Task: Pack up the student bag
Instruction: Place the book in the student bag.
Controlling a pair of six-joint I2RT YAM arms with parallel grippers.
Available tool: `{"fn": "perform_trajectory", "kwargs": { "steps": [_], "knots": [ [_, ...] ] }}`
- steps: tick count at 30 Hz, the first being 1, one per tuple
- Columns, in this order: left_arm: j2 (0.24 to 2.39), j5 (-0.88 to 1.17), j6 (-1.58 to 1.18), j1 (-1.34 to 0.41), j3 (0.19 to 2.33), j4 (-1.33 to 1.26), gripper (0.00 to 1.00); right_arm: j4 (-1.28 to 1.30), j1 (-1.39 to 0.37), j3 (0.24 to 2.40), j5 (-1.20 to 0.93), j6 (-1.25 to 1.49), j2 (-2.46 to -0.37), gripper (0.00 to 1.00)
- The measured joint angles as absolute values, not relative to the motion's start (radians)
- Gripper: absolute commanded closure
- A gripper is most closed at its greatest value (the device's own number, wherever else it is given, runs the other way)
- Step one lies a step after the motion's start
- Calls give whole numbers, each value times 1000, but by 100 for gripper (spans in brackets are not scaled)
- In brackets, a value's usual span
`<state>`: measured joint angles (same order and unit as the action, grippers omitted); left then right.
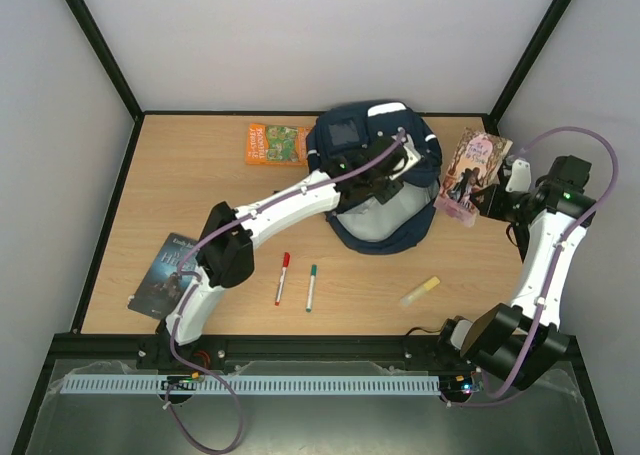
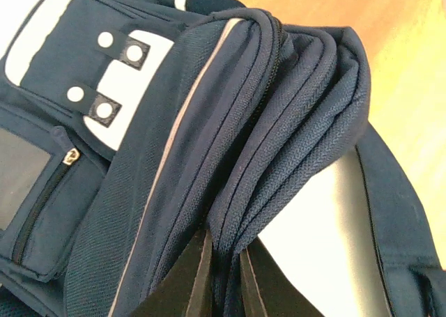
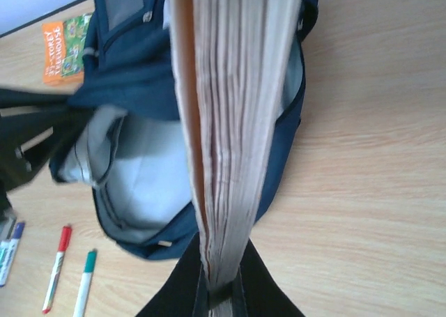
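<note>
The student bag (image 1: 375,220), navy with white patches, lies at the back middle of the table, its mouth open and its pale lining (image 3: 139,171) showing. My left gripper (image 1: 397,163) reaches over the bag and is shut on it. In the left wrist view, folds of the bag's zipped rim (image 2: 279,122) are pinched at my left gripper (image 2: 226,272). To the right of the bag, my right gripper (image 1: 497,197) is shut on a pink-covered book (image 1: 473,170). In the right wrist view the book (image 3: 237,108) stands edge-on above my right gripper (image 3: 224,289), with the bag (image 3: 139,73) behind it.
An orange book (image 1: 278,143) lies left of the bag. A dark book (image 1: 160,275) sits at the front left, partly under the left arm. A red pen (image 1: 283,278), a green pen (image 1: 311,287) and a yellow highlighter (image 1: 420,291) lie in front of the bag.
</note>
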<state>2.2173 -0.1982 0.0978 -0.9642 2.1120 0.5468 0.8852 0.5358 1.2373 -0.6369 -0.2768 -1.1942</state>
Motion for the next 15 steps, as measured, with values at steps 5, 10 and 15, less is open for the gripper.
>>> {"fn": "perform_trajectory", "kwargs": {
  "steps": [5,10,15],
  "knots": [
    [2218,-155,57,-904,2155,521,98,970,536,1237,-666,-306,-1197,99],
    [2220,-122,12,-881,2181,505,98,1073,535,1251,-696,-368,-1277,99],
    [2230,-114,-39,-875,2197,495,98,1156,535,1325,-719,-418,-1362,99]
  ]
}}
